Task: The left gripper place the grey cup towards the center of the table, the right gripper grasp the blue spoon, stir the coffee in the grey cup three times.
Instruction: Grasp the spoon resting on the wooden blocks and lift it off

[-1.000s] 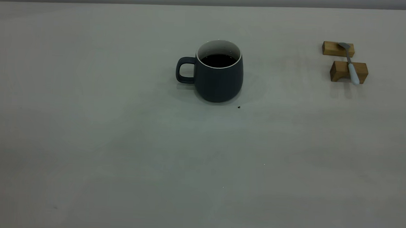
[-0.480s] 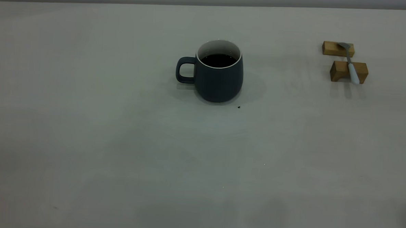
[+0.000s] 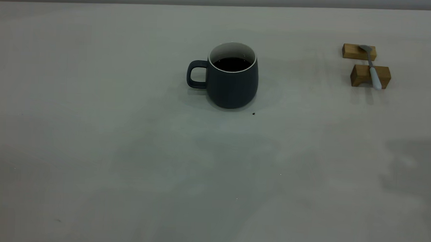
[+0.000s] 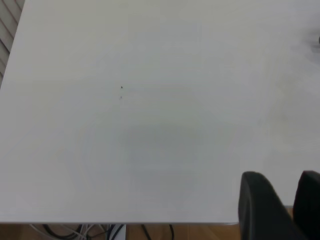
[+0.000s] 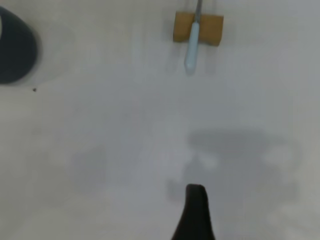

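Exterior view, from my spot: nearest me, bare off-white worktop [image 3: 126, 175] with a soft grey shadow over its near right part. Farther in, a tiny dark speck [image 3: 253, 114] lies just beside the base of the grey cup [image 3: 231, 81]. The cup stands upright near the middle of the worktop, handle toward the left arm's side, coffee [image 3: 232, 64] dark and flat inside the white wall. Well apart from it, at the far right, the blue spoon [image 3: 371, 67] lies across two wooden blocks [image 3: 370, 75], metal bowl on the farther block, pale handle overhanging the nearer one. Neither arm shows in this view. Left wrist view: left gripper [image 4: 286, 207] over the worktop's edge, two dark fingers apart, holding nothing. Right wrist view: right gripper [image 5: 196, 212] above bare worktop, short of the spoon; one finger shows, so I cannot tell its state.
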